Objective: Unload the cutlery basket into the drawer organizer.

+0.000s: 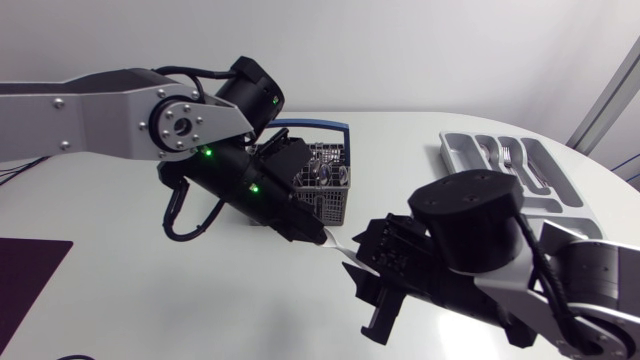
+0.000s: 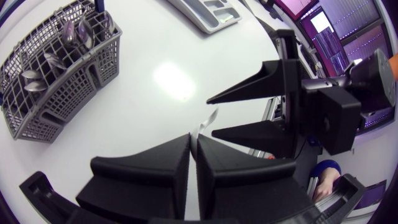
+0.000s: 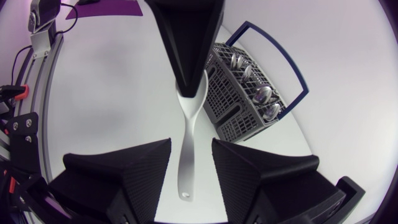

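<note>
A silver piece of cutlery (image 1: 338,246) hangs above the table between my two grippers. My left gripper (image 1: 312,236) is shut on its broad end, seen as two fingers pressed together in the left wrist view (image 2: 193,146). My right gripper (image 3: 191,146) is open around the handle (image 3: 186,162), with a gap on each side. The handle's tip has a small hole. The grey cutlery basket (image 1: 325,185) with a blue handle stands behind my left gripper and holds several spoons (image 3: 261,96). The grey drawer organizer (image 1: 510,165) lies at the far right with forks in it.
A dark purple mat (image 1: 30,280) lies at the table's front left corner. My right arm's bulky wrist (image 1: 470,220) sits between the grippers and the organizer. White table shows in front of the basket (image 2: 174,81).
</note>
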Motion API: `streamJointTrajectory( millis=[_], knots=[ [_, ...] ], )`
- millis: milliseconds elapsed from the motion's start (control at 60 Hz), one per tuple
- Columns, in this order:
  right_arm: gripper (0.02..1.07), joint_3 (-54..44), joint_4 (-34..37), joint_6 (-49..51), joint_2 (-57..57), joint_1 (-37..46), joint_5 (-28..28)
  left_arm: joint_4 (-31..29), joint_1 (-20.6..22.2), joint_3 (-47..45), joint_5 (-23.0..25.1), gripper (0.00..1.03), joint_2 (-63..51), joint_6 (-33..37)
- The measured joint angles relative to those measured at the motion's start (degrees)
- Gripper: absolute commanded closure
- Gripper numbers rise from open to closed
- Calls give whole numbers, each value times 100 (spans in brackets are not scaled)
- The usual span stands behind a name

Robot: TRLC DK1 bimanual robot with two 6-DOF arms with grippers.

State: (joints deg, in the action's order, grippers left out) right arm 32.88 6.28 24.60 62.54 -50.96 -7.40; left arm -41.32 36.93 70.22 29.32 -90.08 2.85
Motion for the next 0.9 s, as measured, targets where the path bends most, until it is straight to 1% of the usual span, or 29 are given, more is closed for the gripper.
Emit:
streamJointTrajectory(
  millis=[33,83,200,267,383,567,750,817,900],
  knots=[
    [63,0,-66,2,72,-2,-22,-20,0,46,50,100,-44,-24],
    [65,0,-162,2,153,0,-59,-44,0,111,92,100,-98,-42],
    [66,0,-275,4,280,0,-170,-61,0,177,175,100,-162,-122],
    [73,0,-369,7,334,0,-243,-85,0,197,179,100,-184,-140],
    [83,0,-494,26,407,0,-339,-109,0,212,199,100,-236,-140],
    [100,0,-522,28,522,-28,-337,-109,-17,223,240,99,-273,-140],
    [101,7,-527,26,553,-35,-334,-109,-22,227,247,98,-273,-140],
    [101,13,-529,26,553,-35,-334,-109,-28,227,262,94,-273,-140],
    [101,15,-527,28,553,-35,-334,-111,-35,227,289,80,-273,-140]
  ],
)
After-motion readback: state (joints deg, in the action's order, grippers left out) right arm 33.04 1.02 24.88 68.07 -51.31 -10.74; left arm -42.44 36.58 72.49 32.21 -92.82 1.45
